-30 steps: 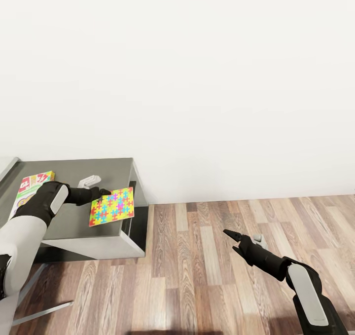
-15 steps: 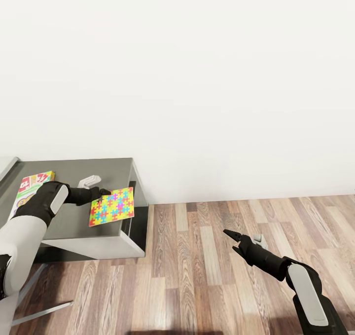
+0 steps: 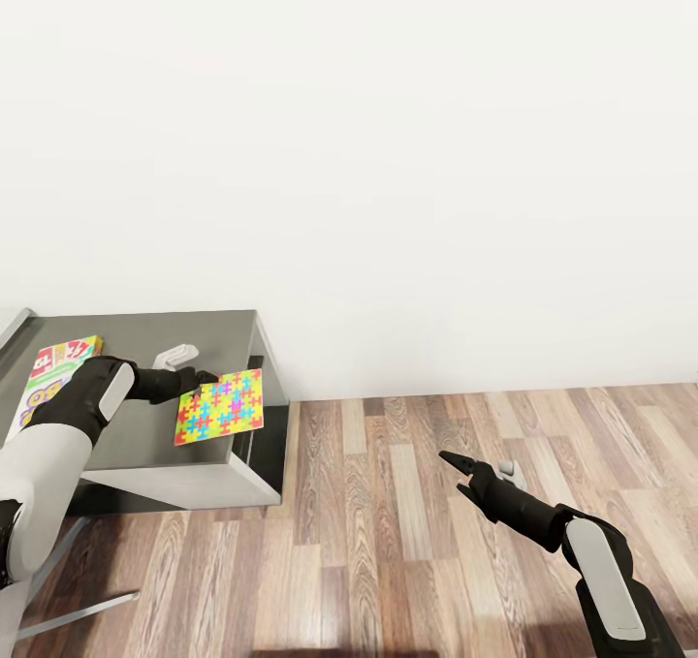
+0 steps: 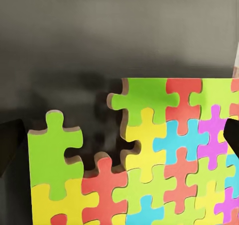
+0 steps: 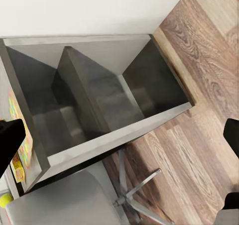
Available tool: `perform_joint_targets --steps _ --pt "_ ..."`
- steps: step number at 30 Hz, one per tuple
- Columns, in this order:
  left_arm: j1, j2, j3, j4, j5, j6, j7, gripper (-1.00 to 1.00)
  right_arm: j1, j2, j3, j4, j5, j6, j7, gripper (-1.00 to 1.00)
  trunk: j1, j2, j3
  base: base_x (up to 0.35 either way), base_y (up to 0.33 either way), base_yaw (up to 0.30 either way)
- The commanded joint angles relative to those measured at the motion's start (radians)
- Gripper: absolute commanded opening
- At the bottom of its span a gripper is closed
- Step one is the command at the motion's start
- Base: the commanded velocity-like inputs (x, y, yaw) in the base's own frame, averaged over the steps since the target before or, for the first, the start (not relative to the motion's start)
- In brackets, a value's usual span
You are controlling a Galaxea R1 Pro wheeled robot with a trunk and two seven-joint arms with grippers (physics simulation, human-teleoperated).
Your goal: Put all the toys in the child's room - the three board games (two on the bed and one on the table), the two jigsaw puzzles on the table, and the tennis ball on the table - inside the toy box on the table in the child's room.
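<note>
Bright, even render — soft shadows, sharp.

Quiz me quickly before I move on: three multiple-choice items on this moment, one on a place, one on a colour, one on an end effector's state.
1. The jigsaw puzzle is:
A. at the left end effector, above the grey surface
B. on the floor
C. leaning against the wall

2. The floor is:
A. white tile
B. brown wood plank
C. blue carpet

3. The right end effector holds:
A. a ball
B. a board game
C. nothing

Answers: A, the puzzle's edge meets the left fingertips; B, brown planks show; C, its fingers hang bare over the floor.
</note>
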State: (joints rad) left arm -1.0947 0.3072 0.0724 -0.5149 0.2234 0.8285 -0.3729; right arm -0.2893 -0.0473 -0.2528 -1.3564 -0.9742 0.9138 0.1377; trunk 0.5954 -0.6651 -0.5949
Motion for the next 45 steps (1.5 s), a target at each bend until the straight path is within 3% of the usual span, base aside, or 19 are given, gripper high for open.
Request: perform_joint_targets --steps 1,31,45 --pt "-0.001 0.0 0.004 0.0 -0.001 0.006 -0.003 1.0 -0.001 0.0 -0.002 0.0 0.009 0.005 0.009 1.0 0.0 -0.001 -0.001 0.0 0.0 0.0" --pt "-0.001 0.006 0.007 -0.014 -0.004 -0.036 0.001 1.0 -0.001 0.0 -0.002 -0.001 0.009 0.005 0.01 1.0 0.0 -0.001 -0.001 0.0 0.0 0.0" --pt "-0.001 0.032 0.078 -0.027 -0.003 -0.046 -0.002 1.0 -0.001 0.0 -0.002 -0.001 0.009 0.005 0.01 1.0 0.0 -0.001 -0.001 0.0 0.0 0.0"
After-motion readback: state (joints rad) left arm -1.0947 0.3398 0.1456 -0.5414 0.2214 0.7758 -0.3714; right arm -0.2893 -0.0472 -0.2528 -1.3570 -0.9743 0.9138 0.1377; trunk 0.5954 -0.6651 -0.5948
